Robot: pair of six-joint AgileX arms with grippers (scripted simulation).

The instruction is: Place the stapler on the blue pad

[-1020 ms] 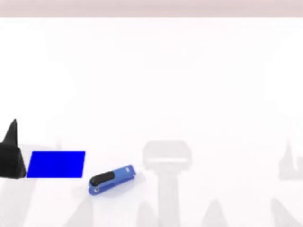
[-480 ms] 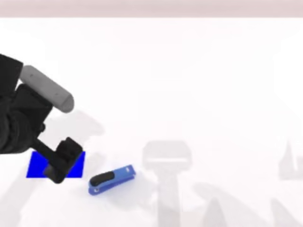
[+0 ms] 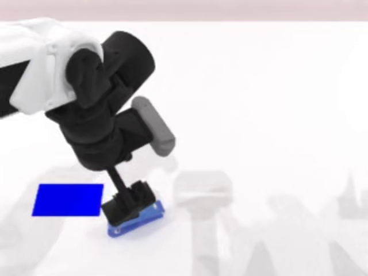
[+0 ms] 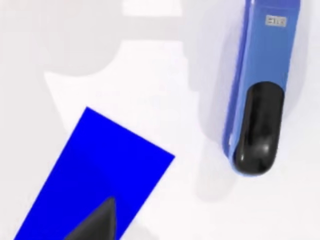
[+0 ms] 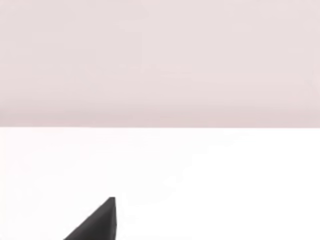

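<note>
The stapler [image 3: 150, 214] lies flat on the table near the front, just right of the blue pad [image 3: 68, 199]; only its blue end shows from above. My left gripper [image 3: 129, 208] hangs over its black end, open and holding nothing. In the left wrist view most of the stapler [image 4: 262, 85] is visible, black top and white mark included. The blue pad [image 4: 100, 170] lies beside it, with one dark fingertip [image 4: 97, 225] in front of the pad. My right gripper is out of the top view; its wrist view shows one fingertip [image 5: 100, 222] over bare table.
The table [image 3: 259, 115] is white, with the pale back wall [image 3: 184, 8] along its far edge. The left arm's bulky black and white body [image 3: 86, 92] hangs over the left half of the table.
The left arm has swung in from the left edge, crossed over the blue pad and now has its gripper over the stapler. Stapler and pad have not moved.
</note>
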